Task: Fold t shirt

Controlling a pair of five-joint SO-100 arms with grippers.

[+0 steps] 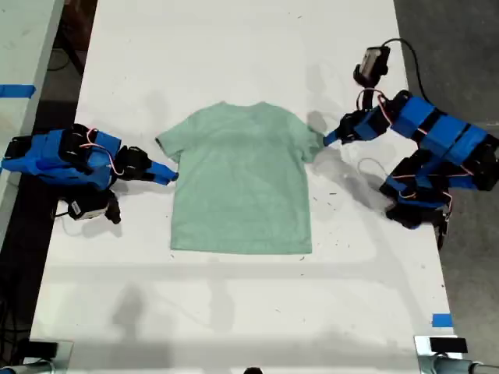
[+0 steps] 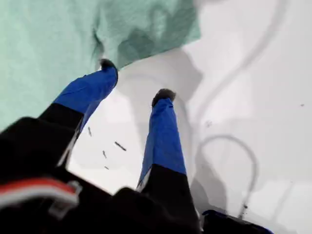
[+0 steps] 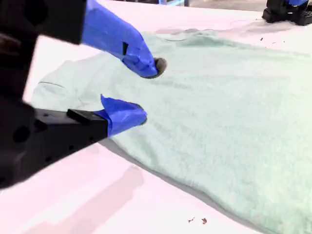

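Note:
The pale mint-green t shirt (image 1: 238,183) lies flat on the white table, neck towards the far edge. My first gripper (image 1: 331,139) is on the exterior view's right, at the tip of that side's sleeve. It is open (image 2: 136,80): one fingertip (image 2: 108,66) hovers over the sleeve's edge on the t shirt (image 2: 44,44) and the other hangs over bare table. My second gripper (image 1: 168,175) is on the exterior view's left, just below the other sleeve. It is open (image 3: 144,90), its fingers spread above the side edge of the t shirt (image 3: 234,107).
A small camera (image 1: 373,62) with a black cable sits on the table behind the first arm. Blue tape marks (image 1: 441,319) the table near the exterior view's lower right corner. The white table (image 1: 234,312) ends close behind both arm bases.

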